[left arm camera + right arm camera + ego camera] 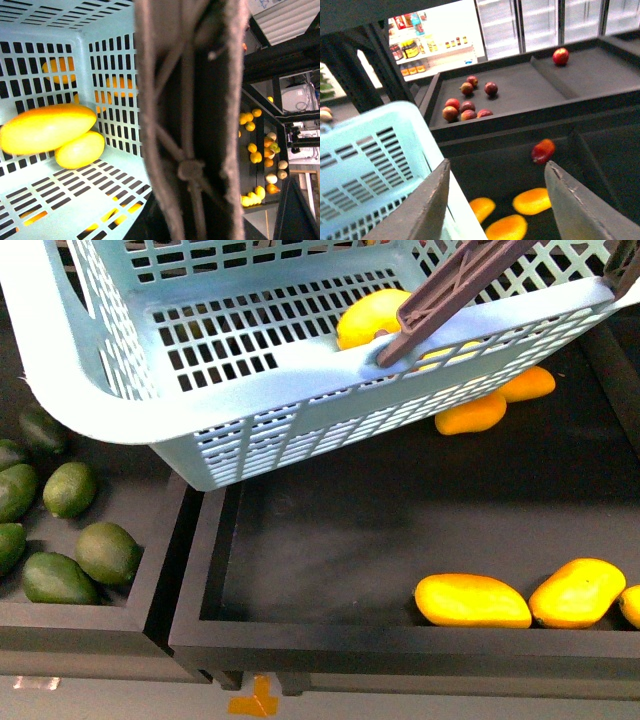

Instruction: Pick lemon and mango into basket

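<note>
On the far left I see dark green fruits (70,488) in a black tray (80,618). The aqua basket (110,420) hangs tilted above the trays, its brown handle (450,290) raised. Inside it, the mango (45,127) and lemon (80,149) lie touching. The handle fills the left wrist view and hides the left gripper, so I cannot tell its grip. Loose mangoes (472,600) lie right. The right gripper (497,165) has its fingers (430,205) spread wide, holding nothing. Red apples (467,105) and shop shelves (420,47) lie beyond.
</note>
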Available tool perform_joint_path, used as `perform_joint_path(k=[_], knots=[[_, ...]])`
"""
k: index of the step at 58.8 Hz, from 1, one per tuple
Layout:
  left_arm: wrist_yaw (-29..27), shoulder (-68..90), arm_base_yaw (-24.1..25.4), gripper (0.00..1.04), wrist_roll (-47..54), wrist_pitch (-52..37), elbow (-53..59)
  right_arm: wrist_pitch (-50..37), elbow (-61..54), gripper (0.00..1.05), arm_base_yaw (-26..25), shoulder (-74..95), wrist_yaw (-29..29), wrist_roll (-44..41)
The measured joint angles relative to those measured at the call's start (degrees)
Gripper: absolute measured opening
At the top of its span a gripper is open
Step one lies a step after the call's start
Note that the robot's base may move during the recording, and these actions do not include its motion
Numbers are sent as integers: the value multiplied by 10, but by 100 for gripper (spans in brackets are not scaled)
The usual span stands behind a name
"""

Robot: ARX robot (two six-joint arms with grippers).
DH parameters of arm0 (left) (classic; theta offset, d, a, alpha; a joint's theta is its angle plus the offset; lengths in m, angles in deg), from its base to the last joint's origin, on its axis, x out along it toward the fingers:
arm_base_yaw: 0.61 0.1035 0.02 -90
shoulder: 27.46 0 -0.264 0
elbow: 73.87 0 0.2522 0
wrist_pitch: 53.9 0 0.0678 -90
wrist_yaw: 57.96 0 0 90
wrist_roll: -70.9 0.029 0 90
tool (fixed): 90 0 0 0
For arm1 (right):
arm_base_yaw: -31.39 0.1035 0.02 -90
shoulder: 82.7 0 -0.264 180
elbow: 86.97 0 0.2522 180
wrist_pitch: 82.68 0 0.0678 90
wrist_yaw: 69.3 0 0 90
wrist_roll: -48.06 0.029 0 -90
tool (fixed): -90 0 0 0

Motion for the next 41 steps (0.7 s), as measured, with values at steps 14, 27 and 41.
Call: perform_joint_path(k=[14, 27, 41], knots=[[4, 0, -3, 5, -2, 0, 0, -52, -153, 16, -28, -73, 31, -86], [-1, 0, -2, 5, 3, 0, 0, -66, -227, 2, -29, -139, 32, -98], [0, 0, -2, 5, 1, 0, 0, -54, -298, 2, -29, -221, 32, -99]])
